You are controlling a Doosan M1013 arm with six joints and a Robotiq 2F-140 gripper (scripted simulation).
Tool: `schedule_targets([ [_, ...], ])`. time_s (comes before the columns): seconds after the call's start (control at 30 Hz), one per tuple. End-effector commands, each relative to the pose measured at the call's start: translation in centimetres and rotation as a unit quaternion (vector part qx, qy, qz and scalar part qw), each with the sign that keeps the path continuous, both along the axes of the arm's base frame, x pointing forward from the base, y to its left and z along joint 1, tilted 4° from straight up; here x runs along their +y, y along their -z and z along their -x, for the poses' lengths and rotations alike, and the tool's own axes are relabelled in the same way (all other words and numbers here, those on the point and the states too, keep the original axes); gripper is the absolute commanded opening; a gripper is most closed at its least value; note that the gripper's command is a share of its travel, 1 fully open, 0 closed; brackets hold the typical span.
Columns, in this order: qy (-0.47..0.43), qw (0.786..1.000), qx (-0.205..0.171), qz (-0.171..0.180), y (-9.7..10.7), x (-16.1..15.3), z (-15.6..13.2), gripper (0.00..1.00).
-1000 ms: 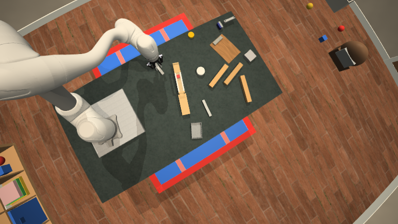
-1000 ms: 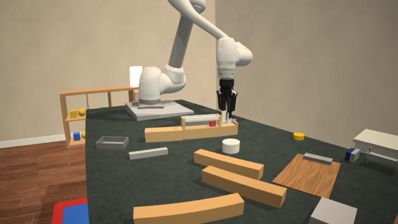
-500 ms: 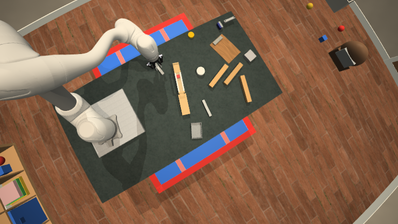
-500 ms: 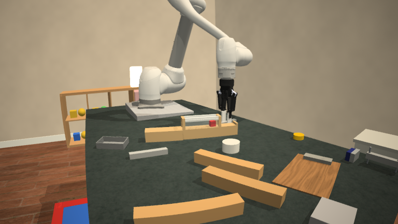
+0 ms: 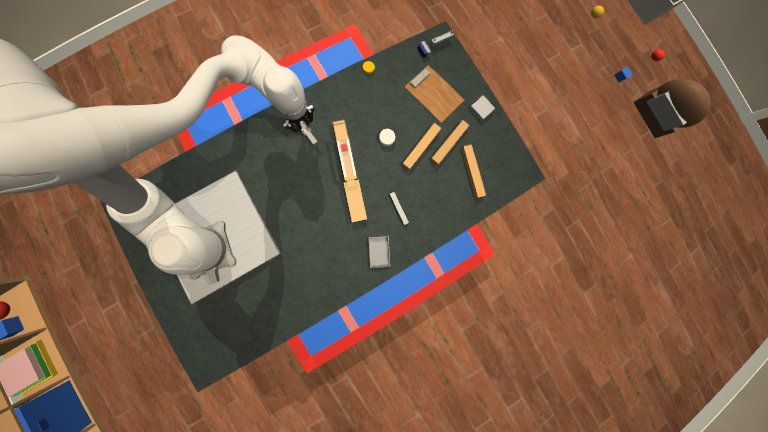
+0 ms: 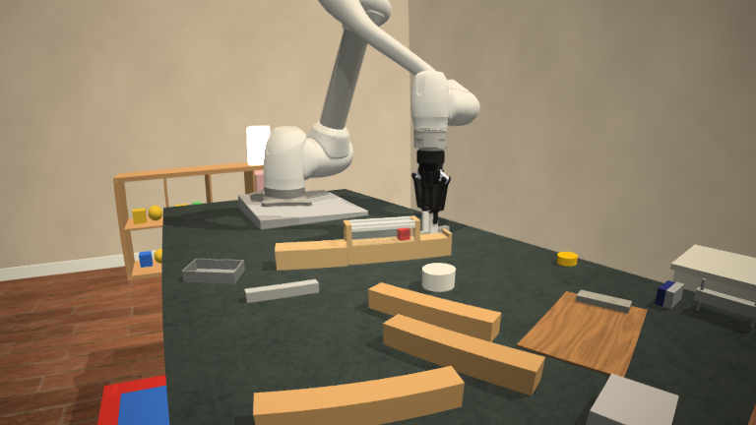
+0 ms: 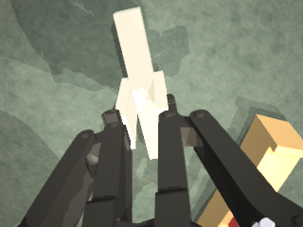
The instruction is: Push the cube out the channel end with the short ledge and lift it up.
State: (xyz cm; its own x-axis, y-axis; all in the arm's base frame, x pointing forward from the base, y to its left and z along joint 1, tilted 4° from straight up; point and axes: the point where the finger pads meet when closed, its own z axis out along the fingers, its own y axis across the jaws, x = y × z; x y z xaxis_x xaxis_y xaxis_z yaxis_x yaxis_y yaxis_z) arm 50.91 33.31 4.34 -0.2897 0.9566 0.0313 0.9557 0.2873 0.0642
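My gripper [image 5: 307, 132] [image 6: 430, 218] points straight down at the table just beside the channel's far end. Its fingers are closed on the near end of a slim white stick [image 7: 134, 51], which lies flat on the table [image 5: 307, 139]. My hand is outside the channel.
A wooden block [image 5: 355, 201] lies in line with the channel's other end. A white disc [image 5: 387, 136], three wooden beams [image 5: 450, 141], a grey bar [image 5: 398, 207], a grey tray [image 5: 378, 251], a wooden board [image 5: 434, 93] and a yellow disc [image 5: 368, 66] are spread over the table.
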Motion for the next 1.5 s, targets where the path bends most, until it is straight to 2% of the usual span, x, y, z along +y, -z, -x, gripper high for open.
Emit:
schedule_targets([
  [0.0, -0.005, 1.0, 0.001, 0.0, 0.3, 0.1, 0.2, 0.0],
  [1.03, -0.005, 1.0, 0.001, 0.0, 0.2, 0.1, 0.2, 0.0],
  [1.13, -0.005, 1.0, 0.001, 0.0, -1.1, 0.0, 0.2, 0.0],
  [1.27, -0.005, 1.0, 0.001, 0.0, -5.0, -0.2, 0.4, 0.0],
  [1.33, -0.005, 1.0, 0.001, 0.0, -5.0, -0.2, 0.4, 0.0],
  [1.47, -0.005, 1.0, 0.001, 0.0, -9.3, -0.4, 0.6, 0.0],
])
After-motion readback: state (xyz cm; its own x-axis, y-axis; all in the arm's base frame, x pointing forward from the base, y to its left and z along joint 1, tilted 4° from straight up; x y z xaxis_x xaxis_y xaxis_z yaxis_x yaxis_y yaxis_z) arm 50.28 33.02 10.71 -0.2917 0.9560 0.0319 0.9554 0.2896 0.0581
